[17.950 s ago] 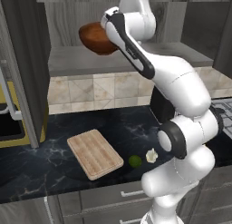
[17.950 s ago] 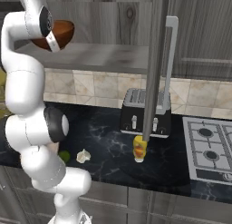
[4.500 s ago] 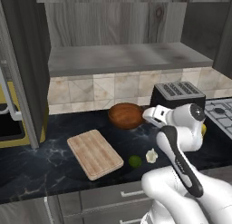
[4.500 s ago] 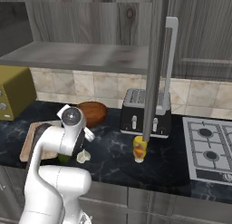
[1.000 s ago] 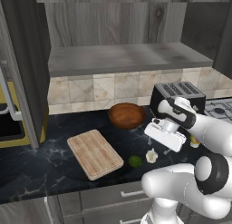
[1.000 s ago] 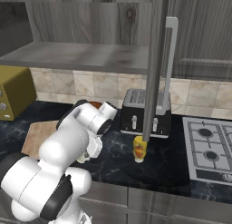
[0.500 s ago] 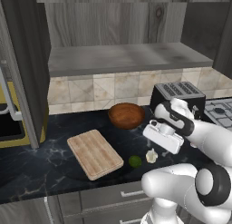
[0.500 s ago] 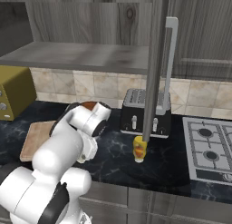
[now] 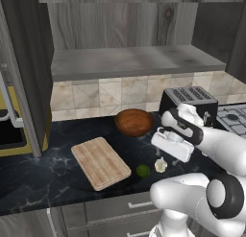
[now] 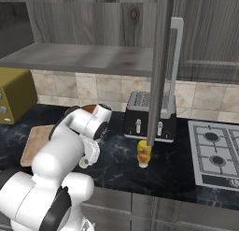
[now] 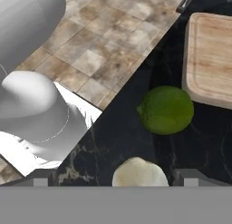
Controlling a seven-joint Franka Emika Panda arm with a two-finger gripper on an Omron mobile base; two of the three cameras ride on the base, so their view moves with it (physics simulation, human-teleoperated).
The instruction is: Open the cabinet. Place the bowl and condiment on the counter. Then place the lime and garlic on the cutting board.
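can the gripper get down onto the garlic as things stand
Probably yes. In the hand view the garlic sits between the two fingertips with bare counter around it. The lime lies apart from it, nearer the cutting board.

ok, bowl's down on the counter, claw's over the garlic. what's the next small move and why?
Probably lower the claw straight down around the garlic and close. The garlic sits between the two tips at the hand view's bottom edge, on the counter, with the lime beside it and both still off the cutting board.
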